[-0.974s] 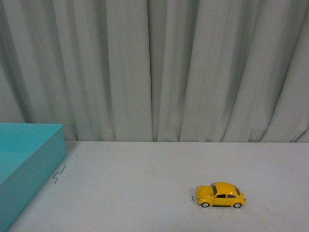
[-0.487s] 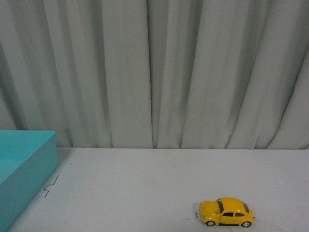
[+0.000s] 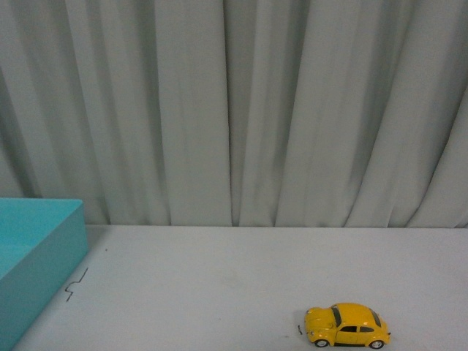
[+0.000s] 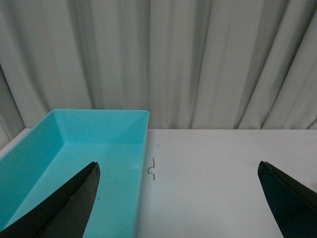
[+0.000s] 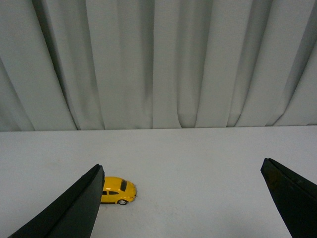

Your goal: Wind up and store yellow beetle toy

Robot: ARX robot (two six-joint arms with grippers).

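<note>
The yellow beetle toy (image 3: 347,325) stands on its wheels on the white table, low and right of centre in the front view. In the right wrist view it (image 5: 118,190) shows partly hidden behind one black finger. My right gripper (image 5: 181,198) is open and empty, the car lying ahead of it and to one side. My left gripper (image 4: 178,198) is open and empty, with one finger (image 4: 69,203) over the teal box (image 4: 74,163). Neither arm shows in the front view.
The teal box (image 3: 33,263) stands open at the table's left edge. A small bent wire (image 3: 76,284) lies on the table beside it, also in the left wrist view (image 4: 152,169). A grey curtain (image 3: 234,110) hangs behind the table.
The front view has tilted upward: the car, box and table edge all sit lower in the frame than a second ago. The car itself has not moved on the table.
</note>
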